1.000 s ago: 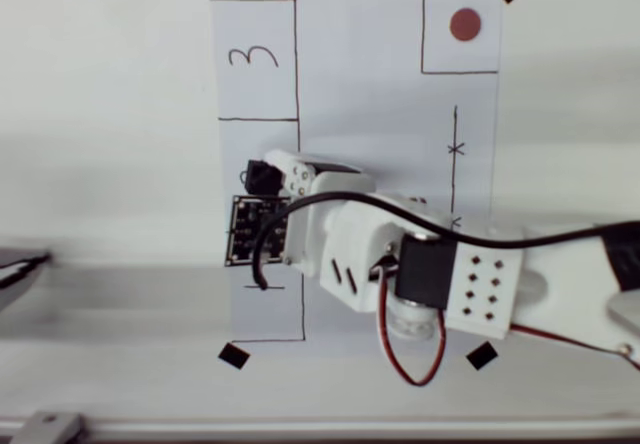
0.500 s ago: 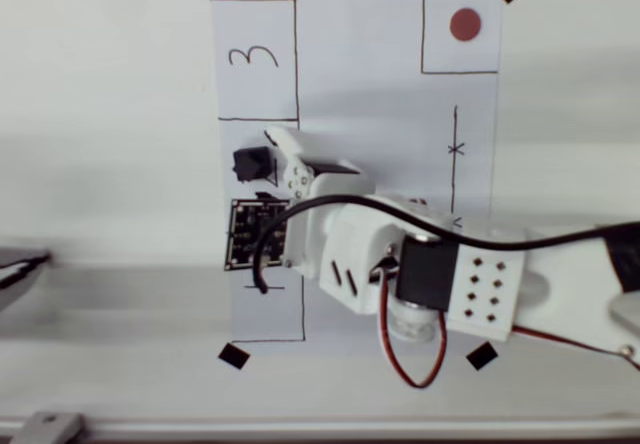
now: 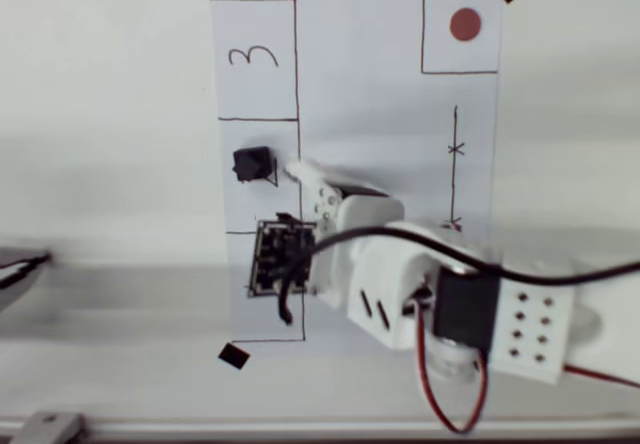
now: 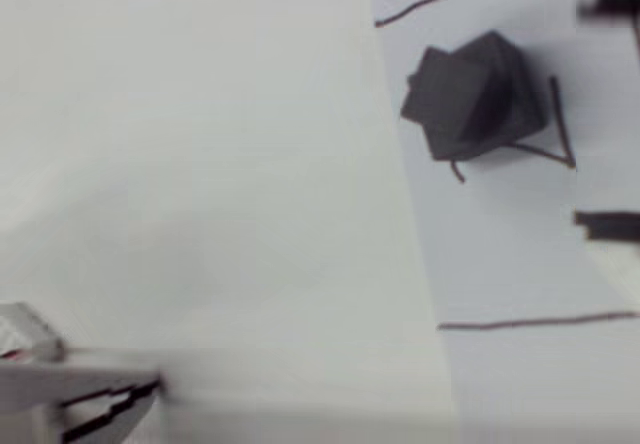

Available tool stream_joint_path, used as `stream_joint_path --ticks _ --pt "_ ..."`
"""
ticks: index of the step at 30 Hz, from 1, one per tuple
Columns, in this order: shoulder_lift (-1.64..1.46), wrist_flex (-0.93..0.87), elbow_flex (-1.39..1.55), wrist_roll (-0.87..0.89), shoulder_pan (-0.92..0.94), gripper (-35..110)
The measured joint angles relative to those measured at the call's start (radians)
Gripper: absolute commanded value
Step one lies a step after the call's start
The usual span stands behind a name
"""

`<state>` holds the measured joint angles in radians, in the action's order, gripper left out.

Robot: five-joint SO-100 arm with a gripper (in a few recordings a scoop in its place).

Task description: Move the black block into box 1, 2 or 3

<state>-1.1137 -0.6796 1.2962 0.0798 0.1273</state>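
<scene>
Black block [image 3: 254, 164]: small matte cube, resting on the white paper [image 3: 370, 114] inside the middle pen-drawn box [image 3: 262, 176]; it sits on top of the handwritten numeral, whose strokes poke out beneath it in the wrist view [image 4: 470, 94]. Nothing touches it.

Neighbouring box marked 3 [image 3: 256, 59]: directly above in the overhead view, vacant.

Red dot square [image 3: 462, 26]: top right corner of the paper, well apart from the block.

Gripper [image 3: 305, 176]: white, its tip just beside the block on the right, apart from it. The jaws stand partly open; they hold nothing.

Circuit board [image 3: 282, 258]: dark square on the arm, below the block in the overhead view.

Risk, as judged: the block appears placed, so the main hazard is a sideways brush from the nearby fingertip or the dangling black cable [image 3: 290, 294], which could nudge the cube across the pen line.
</scene>
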Motion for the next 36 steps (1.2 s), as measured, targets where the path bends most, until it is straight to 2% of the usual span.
stream_joint_path --ticks 7,20,36 --pt "-0.241 0.0 0.21 0.02 -0.018 0" --pt "-0.779 -0.112 0.721 -0.135 -0.032 0" --pt "-1.482 -0.179 1.333 -0.155 -0.089 0"
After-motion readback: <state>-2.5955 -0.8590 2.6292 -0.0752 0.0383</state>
